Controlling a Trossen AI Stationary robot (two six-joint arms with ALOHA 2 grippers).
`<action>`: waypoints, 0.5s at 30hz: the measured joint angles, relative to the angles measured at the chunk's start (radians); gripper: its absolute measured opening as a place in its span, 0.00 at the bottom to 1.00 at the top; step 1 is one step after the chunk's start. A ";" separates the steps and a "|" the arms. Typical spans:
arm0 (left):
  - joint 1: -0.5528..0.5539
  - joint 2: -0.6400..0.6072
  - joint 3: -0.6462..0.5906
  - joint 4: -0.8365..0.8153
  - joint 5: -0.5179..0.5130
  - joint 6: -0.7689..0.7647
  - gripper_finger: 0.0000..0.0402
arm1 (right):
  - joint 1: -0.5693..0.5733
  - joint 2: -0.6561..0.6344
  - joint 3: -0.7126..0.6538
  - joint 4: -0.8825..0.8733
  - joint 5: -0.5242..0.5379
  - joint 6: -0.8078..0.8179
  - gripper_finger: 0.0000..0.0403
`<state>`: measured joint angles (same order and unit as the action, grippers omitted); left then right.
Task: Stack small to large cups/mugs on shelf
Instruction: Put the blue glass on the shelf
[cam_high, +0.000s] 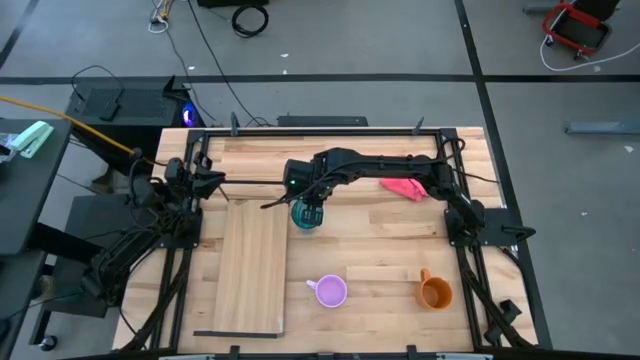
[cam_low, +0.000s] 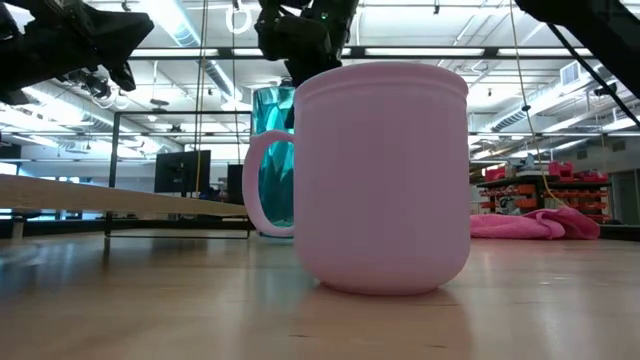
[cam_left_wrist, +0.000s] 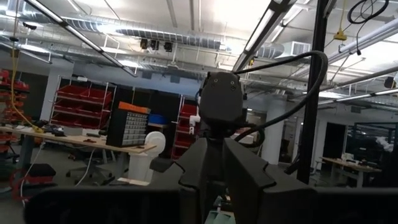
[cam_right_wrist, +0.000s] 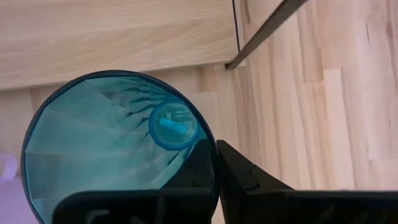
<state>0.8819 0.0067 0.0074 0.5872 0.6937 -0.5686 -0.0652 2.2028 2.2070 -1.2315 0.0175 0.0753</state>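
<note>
The see-through teal tumbler (cam_high: 305, 215) stands upright near the table's middle, just off the far right corner of the shelf (cam_high: 250, 268), a pale board held up off the table by its wire frame. My right gripper (cam_right_wrist: 216, 165) reaches down from above and is shut on the tumbler. In the low view the tumbler (cam_low: 270, 160) shows behind the lilac mug (cam_low: 385, 180); whether its base touches the table I cannot tell. The lilac mug (cam_high: 330, 291) and the orange mug (cam_high: 434, 292) stand on their bases near the front edge. My left gripper (cam_high: 213, 180) waits part open at the left edge. My right gripper pinches the tumbler's rim (cam_right_wrist: 207, 132) on the side away from the mugs. One finger (cam_right_wrist: 198, 169) is inside the tumbler and the other (cam_right_wrist: 245, 177) outside. The fingers come steeply from above. The tumbler stays upright below them.
A pink cloth (cam_high: 403, 187) lies at the far right under the right arm. The shelf's thin black wire frame (cam_right_wrist: 264, 31) runs close by the tumbler. Bare table lies between the tumbler and the two mugs.
</note>
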 joint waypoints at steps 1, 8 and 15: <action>0.000 0.000 0.000 -0.001 0.000 0.000 0.15 | 0.000 0.000 0.000 0.000 0.001 0.000 0.02; 0.000 0.000 0.000 -0.001 0.000 0.000 0.16 | 0.001 0.000 0.000 0.001 -0.001 -0.001 0.03; 0.000 0.000 0.000 -0.001 0.000 -0.001 0.16 | 0.001 0.000 0.000 0.001 -0.006 -0.008 0.04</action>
<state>0.8820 0.0067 0.0072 0.5865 0.6937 -0.5692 -0.0640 2.2028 2.2070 -1.2308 0.0113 0.0676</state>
